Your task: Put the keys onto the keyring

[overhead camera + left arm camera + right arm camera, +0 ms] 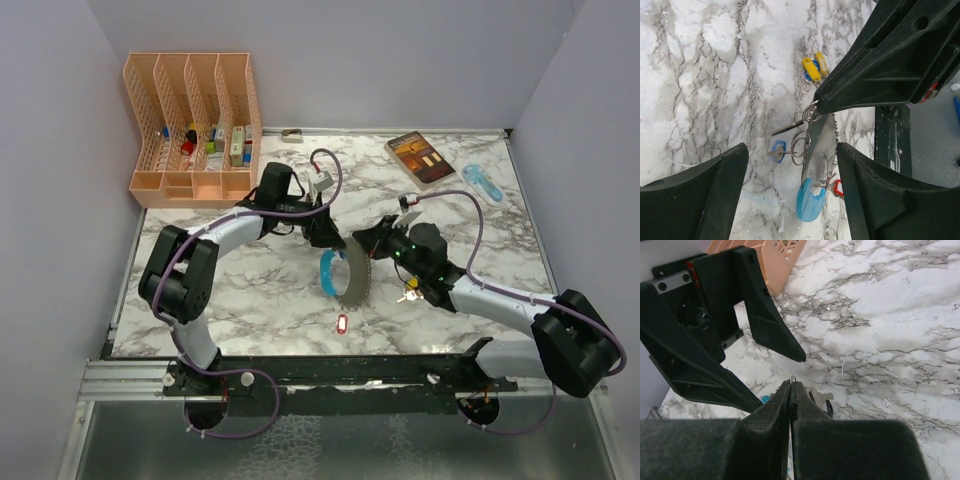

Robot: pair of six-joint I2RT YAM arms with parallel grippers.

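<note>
- Nearest to you, the red tag is the 6 o'clock end of the bunch, low over the marble table. I cannot tell whether it rests on the marble or hangs just above it.
- At 4 o'clock from the bunch, under the right forearm, the yellow-tagged keys lie on the table, apart from the ring. I judge they are not yet threaded on.
- In the middle of the table is the keyring. It hangs from its thin metal ring, with the light-blue piece and the grey pieces fanned below.
- The right gripper comes in from 3 o'clock. Its jaws are fully closed, and they pinch only the thin wire of the ring at their very tips.
- The left gripper stands at 11 o'clock, just beside the ring. Its jaws are wide apart and it holds nothing.
- What can go wrong:
  - The pinch is small, so a push from the left fingers may turn the ring or pull it out, and the bunch would drop.
  - The two grippers are very near each other, so a fast approach may knock finger against finger.
  - If you close the left jaws on a hanging piece and not on the wire, the ring will not open for the keys.
- Far at 10 o'clock stands the peach organizer. At 1 o'clock lies a flat brown box. Both are well apart from the work.
</note>
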